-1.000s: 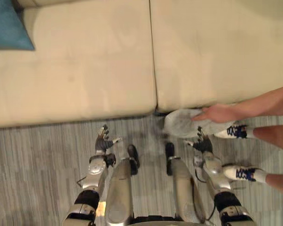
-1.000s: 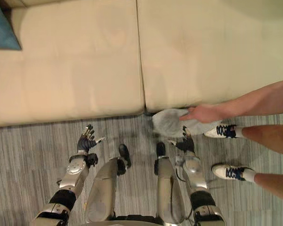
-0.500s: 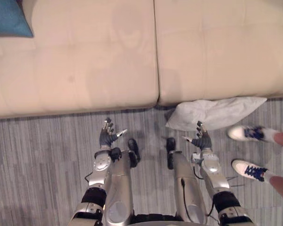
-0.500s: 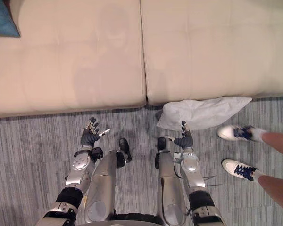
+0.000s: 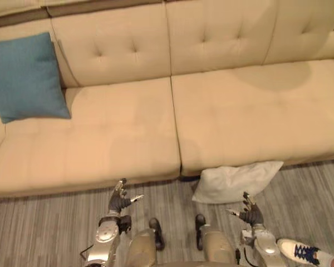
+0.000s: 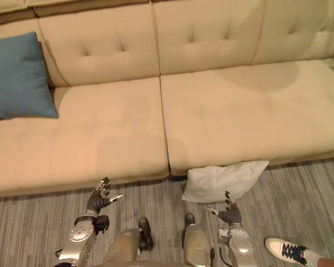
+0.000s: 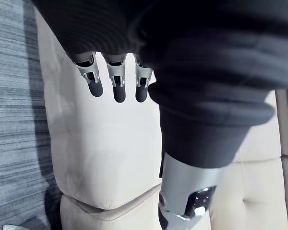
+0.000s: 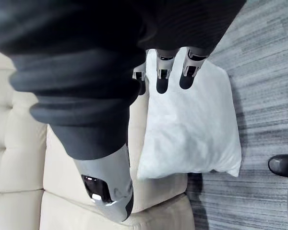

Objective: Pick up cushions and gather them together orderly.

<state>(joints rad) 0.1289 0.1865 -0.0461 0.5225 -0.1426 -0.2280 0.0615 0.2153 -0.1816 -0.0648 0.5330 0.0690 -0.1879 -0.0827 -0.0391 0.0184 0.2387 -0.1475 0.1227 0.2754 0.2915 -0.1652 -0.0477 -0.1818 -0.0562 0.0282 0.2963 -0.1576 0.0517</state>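
Freed of the person's arm since earlier: white cushion (image 5: 234,182) on floor (image 5: 44,222) against sofa (image 5: 239,117). Blue cushion (image 5: 26,75) leaning on backrest at left. Left hand (image 5: 120,200), right hand (image 5: 249,213) spread, empty.

White cushion (image 5: 234,182), blue cushion (image 5: 28,75), seemingly beige sofa (image 5: 117,133)

A blue cushion (image 5: 28,75) leaned tilted against the back of the sofa (image 5: 239,111) at the frame's upper left. A white, rumpled cushion (image 5: 234,182) lay on the floor (image 5: 39,222) at lower centre-right, against the sofa's front.
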